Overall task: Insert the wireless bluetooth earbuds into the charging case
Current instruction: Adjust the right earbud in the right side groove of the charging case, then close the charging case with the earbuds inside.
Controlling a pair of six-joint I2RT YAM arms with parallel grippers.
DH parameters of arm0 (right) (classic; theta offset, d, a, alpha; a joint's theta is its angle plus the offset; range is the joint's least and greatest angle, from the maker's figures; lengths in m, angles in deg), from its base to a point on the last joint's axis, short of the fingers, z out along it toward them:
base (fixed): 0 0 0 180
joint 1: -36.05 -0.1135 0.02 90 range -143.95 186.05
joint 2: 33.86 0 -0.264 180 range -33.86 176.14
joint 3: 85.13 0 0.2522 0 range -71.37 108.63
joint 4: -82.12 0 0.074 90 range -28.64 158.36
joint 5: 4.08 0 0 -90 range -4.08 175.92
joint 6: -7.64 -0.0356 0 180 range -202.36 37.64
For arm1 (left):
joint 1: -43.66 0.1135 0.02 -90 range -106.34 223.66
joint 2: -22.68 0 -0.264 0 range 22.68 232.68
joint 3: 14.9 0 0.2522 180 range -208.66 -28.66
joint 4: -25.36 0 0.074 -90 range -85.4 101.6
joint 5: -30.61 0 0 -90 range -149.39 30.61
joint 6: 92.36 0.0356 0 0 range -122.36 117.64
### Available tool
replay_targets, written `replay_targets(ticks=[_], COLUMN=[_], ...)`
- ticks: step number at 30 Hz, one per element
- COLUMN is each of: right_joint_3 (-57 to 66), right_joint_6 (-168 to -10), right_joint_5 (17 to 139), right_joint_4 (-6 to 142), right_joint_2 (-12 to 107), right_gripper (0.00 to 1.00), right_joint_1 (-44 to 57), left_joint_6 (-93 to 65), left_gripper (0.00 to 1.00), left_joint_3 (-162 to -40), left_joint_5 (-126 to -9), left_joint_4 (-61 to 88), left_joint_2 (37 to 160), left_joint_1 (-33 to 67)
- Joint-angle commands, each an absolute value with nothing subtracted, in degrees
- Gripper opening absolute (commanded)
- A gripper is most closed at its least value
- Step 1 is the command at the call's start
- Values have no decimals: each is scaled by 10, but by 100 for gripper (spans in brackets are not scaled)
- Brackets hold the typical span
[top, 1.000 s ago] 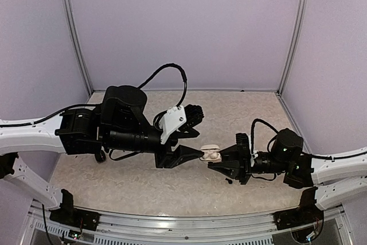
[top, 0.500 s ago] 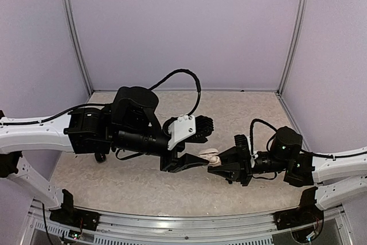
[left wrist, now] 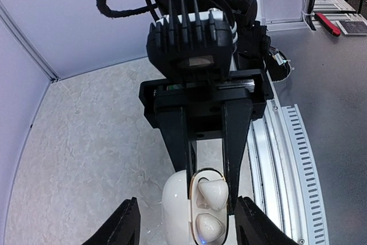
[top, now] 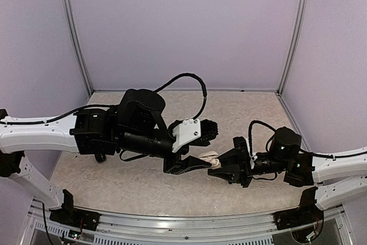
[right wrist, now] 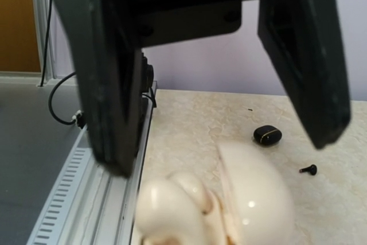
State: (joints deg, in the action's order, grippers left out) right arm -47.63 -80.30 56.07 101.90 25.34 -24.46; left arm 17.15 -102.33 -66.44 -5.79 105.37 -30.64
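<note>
An open white charging case [left wrist: 175, 210] is held above the table with my right gripper [left wrist: 209, 185] shut on it. Its lid [right wrist: 255, 190] hangs open to one side. Two white earbuds lie in its wells. The upper earbud [left wrist: 211, 192] sits tilted and the lower earbud [left wrist: 209, 225] lies flatter. My left gripper [left wrist: 186, 228] is open, its fingers [left wrist: 121, 228] spread on either side of the case and apart from it. From the top view the case [top: 211, 157] shows between the left gripper [top: 211, 147] and the right gripper [top: 221, 167].
A black case [right wrist: 267, 135], shut, lies on the beige table [right wrist: 189, 119], with a small black earbud [right wrist: 308, 169] a little nearer. A ribbed metal rail [left wrist: 298, 159] runs along the table's near edge. The left arm's fingers [right wrist: 304, 55] fill the top of the right wrist view.
The left arm has moved right toward the right gripper, bringing its open fingers around the white case. The right gripper with the case has shifted slightly down.
</note>
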Motion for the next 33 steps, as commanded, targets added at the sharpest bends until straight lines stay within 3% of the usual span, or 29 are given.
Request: replay_targets(ticks=[1, 23, 29, 33], right_joint_3=[-462, -466, -475, -479], right_joint_6=[-795, -782, -797, -809], right_joint_5=[551, 535, 576, 585], right_joint_4=[1018, 1007, 1018, 1028], right_joint_2=[248, 231, 222, 212], right_gripper=[0, 0, 0, 0], right_joint_1=[-241, -242, -240, -238], left_joint_6=[162, 157, 144, 124], left_gripper=[57, 55, 63, 76], left_joint_3=[-1048, -1063, -1047, -999], left_joint_5=[-663, -636, -675, -675], left_joint_4=[-58, -78, -38, 2], left_joint_2=[1062, 1074, 1041, 1002], left_joint_1=[-310, -300, -305, -301])
